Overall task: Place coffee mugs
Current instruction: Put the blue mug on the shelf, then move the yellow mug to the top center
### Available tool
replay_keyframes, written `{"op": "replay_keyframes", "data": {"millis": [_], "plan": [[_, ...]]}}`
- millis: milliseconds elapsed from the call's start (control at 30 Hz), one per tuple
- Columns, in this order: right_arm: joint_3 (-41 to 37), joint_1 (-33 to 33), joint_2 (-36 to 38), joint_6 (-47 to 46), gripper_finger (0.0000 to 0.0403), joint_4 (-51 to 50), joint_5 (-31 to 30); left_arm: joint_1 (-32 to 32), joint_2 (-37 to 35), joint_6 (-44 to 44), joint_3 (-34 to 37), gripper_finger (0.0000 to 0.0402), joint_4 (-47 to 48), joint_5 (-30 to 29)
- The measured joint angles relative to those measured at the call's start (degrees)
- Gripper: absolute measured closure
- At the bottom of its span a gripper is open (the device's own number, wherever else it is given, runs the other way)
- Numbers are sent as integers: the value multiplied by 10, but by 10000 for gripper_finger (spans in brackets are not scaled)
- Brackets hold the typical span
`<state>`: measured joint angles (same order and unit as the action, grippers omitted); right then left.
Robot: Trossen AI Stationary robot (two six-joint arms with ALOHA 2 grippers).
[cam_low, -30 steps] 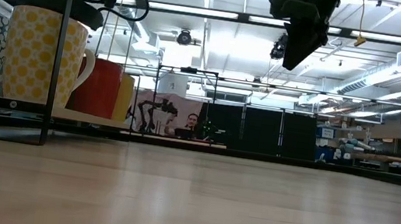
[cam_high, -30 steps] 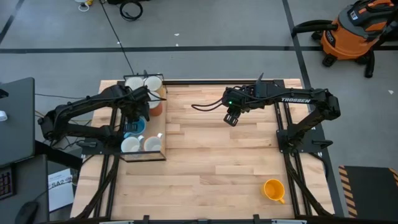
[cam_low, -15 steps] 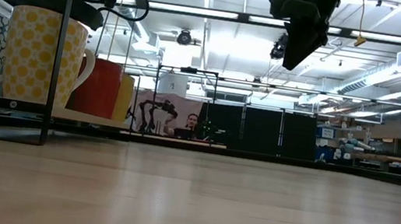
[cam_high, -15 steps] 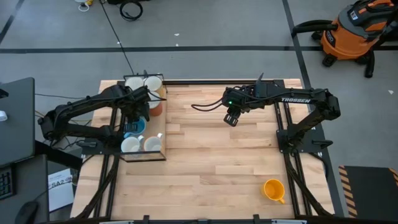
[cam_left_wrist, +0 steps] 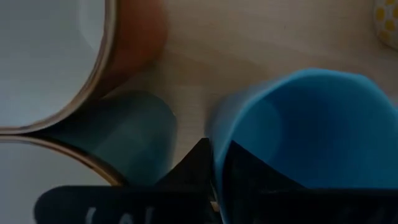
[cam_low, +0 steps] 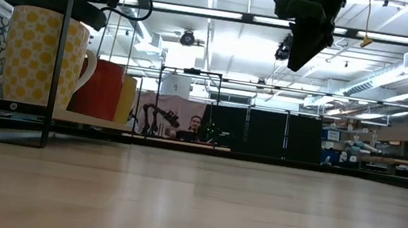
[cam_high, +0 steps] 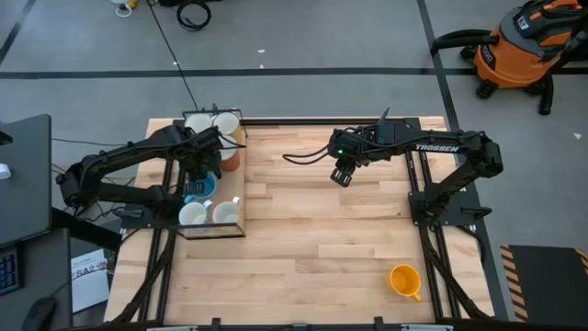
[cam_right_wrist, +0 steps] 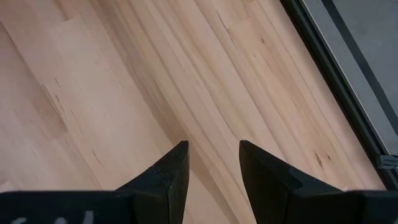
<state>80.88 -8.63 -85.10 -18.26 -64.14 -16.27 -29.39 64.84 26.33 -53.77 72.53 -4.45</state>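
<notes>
Left hand (cam_high: 204, 170) down inside the rack (cam_high: 241, 219) at left centre of the high view, fingers pinched close on the wall of the light blue mug (cam_left_wrist: 305, 143), one finger apparently inside the rim and one outside, though the wrist view is too near to be sure. Gripped by the rim so as to settle upright among its neighbours. Mouth pointing straight up, long axis vertical. White mugs (cam_high: 194, 214) just beside it in the rack, mouths up too. In the low view, yellow-dotted mug (cam_low: 36, 58) upright on the shelf, handle toward frame right. Orange mug (cam_high: 403, 279) alone at lower right of the bench (cam_high: 322, 239), well apart, standing upright. Right hand (cam_high: 342, 174) hanging above mid-bench, fingers (cam_right_wrist: 171, 174) apart, holding nothing.
</notes>
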Motion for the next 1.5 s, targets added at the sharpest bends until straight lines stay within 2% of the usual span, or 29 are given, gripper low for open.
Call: {"op": "replay_keyframes", "data": {"millis": [367, 867, 1233, 1500], "plan": [[0, 0, 0, 3, 257, 0, 0, 0, 0, 0, 0, 302, 0, -4], [0, 0, 0, 4, 257, 0, 0, 0, 0, 0, 0, 255, 0, -4], [0, 0, 0, 4, 257, 0, 0, 0, 0, -1, -7, 253, 5, -4], [0, 0, 0, 4, 257, 0, 19, 0, 0, -2, -79, 253, 11, -4]]}}
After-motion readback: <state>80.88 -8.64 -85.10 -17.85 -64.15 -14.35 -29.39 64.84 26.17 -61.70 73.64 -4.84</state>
